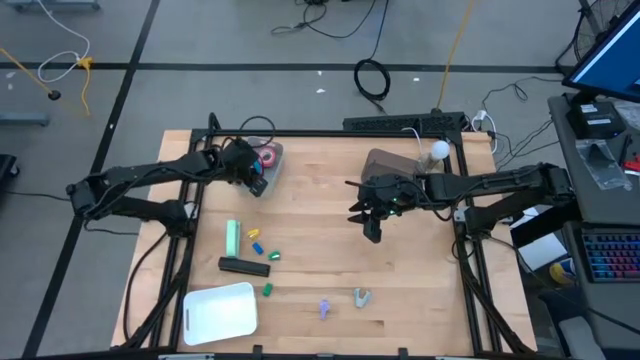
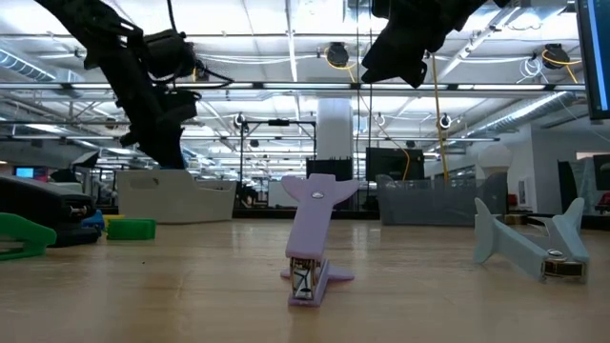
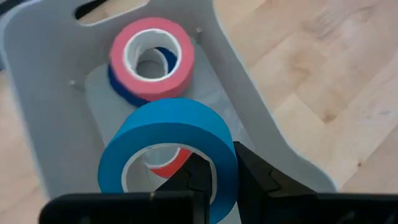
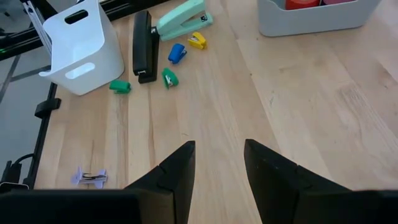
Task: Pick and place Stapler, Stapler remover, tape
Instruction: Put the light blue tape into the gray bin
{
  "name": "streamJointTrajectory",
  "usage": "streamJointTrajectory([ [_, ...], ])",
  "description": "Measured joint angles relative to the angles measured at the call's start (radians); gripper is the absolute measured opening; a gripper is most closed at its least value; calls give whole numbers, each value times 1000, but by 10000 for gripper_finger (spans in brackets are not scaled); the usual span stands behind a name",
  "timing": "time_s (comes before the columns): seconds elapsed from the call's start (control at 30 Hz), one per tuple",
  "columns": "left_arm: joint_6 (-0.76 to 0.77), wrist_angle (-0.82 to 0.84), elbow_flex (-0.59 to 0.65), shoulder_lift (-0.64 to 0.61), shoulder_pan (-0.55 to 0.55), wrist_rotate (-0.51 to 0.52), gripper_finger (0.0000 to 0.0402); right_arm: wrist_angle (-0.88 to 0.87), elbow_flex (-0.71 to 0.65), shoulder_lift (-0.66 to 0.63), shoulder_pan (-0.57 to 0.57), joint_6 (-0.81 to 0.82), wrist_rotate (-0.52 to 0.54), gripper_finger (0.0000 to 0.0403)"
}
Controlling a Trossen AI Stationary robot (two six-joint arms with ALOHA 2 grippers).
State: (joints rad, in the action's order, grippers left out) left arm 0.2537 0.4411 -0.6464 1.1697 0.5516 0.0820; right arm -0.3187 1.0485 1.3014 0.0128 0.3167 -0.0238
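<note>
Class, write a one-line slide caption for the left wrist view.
Left tool grips a blue tape roll above a grey bin holding a red roll.

Matt tape (image 3: 171, 134) rolls, smooth plastic bin (image 3: 46, 124), wooden table (image 4: 298, 112).

A red tape roll (image 3: 166, 167) shows only as a sliver through the blue tape roll (image 3: 169, 135); another blue roll (image 3: 124, 89) lies mostly hidden under the pink-red one (image 3: 151, 57).

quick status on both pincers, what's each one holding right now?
Left pincer: shut on the blue tape roll, over the grey bin.
Right pincer: open, holding nothing, above the bare table.
</note>
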Motion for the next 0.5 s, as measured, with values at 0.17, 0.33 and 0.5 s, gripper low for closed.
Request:
streamJointTrajectory([
  [0.17, -18, -100, 0, 95, 19, -21, 40, 1, 0, 0, 0, 2, 0, 130],
  [0.33, -24, -141, 0, 155, 26, -57, 40, 1, 0, 0, 0, 4, 0, 128],
  [0.5, -25, -140, 0, 184, 25, -88, 40, 0, 0, 0, 0, 11, 0, 129],
])
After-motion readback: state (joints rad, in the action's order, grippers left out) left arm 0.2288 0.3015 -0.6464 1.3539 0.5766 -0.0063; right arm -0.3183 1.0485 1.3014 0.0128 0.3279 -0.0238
